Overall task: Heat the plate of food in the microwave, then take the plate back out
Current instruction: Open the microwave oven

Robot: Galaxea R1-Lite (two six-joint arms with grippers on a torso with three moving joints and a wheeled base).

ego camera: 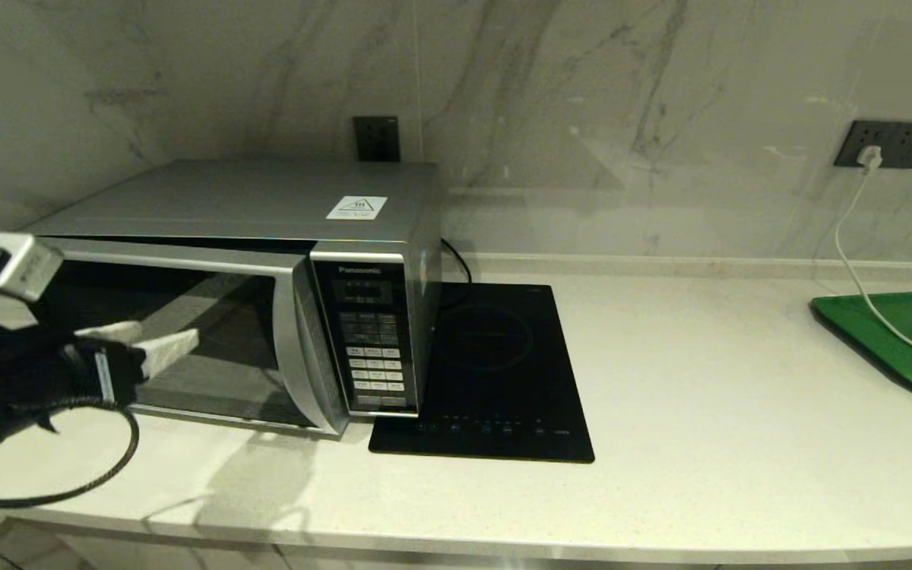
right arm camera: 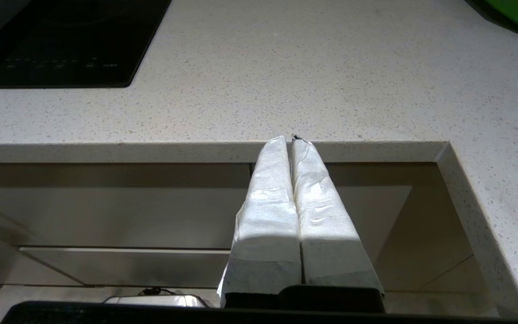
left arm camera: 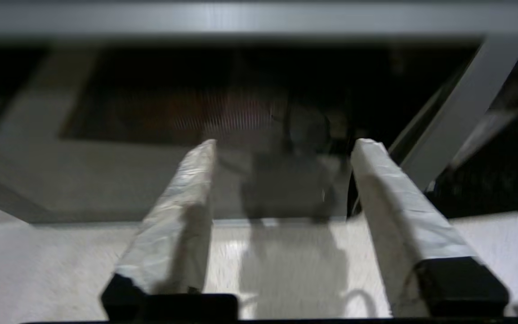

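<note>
The silver microwave (ego camera: pixel 266 237) stands at the left of the counter. Its dark glass door (ego camera: pixel 210 332) sits a little ajar on the handle side. My left gripper (ego camera: pixel 165 334) hovers just in front of the door glass, open, with nothing between its white-wrapped fingers. In the left wrist view the left gripper (left arm camera: pixel 286 144) points at the glass low above the counter. A blurred orange patch shows behind the glass (left arm camera: pixel 223 117); I cannot tell whether it is the plate of food, which is otherwise hidden. My right gripper (right arm camera: pixel 291 138) is parked below the counter's front edge, shut and empty.
A flat black induction hob (ego camera: pixel 488 372) lies right beside the microwave. A green tray (ego camera: pixel 899 340) sits at the far right with a white cable (ego camera: pixel 852 261) running over it from a wall socket. Bare counter (ego camera: pixel 701 396) stretches between the hob and the tray.
</note>
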